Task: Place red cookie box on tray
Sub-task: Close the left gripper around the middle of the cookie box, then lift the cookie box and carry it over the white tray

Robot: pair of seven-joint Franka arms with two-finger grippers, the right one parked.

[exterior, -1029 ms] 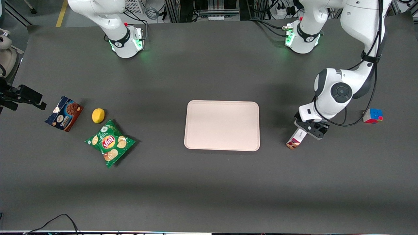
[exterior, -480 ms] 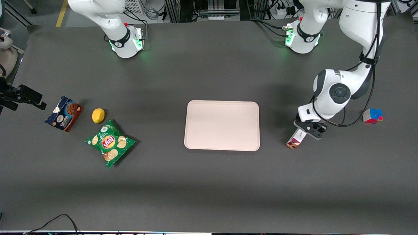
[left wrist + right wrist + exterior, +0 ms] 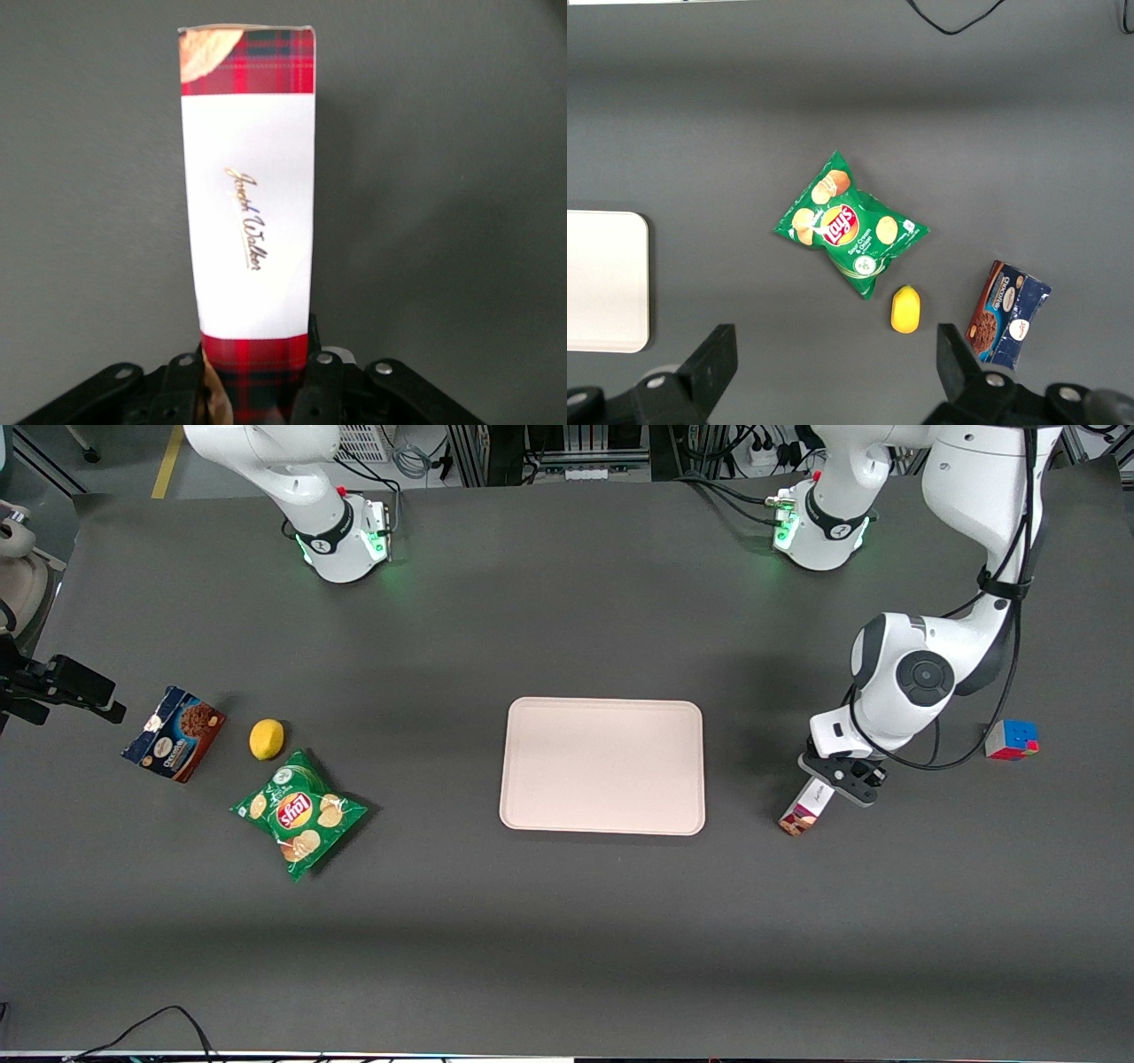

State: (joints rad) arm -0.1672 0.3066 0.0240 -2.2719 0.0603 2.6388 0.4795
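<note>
The red cookie box (image 3: 804,809) is a slim dark-red plaid carton with a white label patch. It is held tilted, beside the tray toward the working arm's end of the table. My gripper (image 3: 839,779) is shut on the box's upper end. In the left wrist view the box (image 3: 250,204) runs out from between the black fingers (image 3: 321,390), which press its two sides. The pale-pink tray (image 3: 602,765) lies flat in the middle of the table, apart from the box, and its corner also shows in the right wrist view (image 3: 607,279).
A colour cube (image 3: 1011,740) sits near the working arm's end. Toward the parked arm's end lie a green chip bag (image 3: 299,812), a lemon (image 3: 266,739) and a blue-and-brown cookie box (image 3: 174,732). A cable (image 3: 159,1017) lies at the table's near edge.
The gripper and the box have shifted only slightly, a little toward the working arm's end and the front camera. The grip on the box is the same.
</note>
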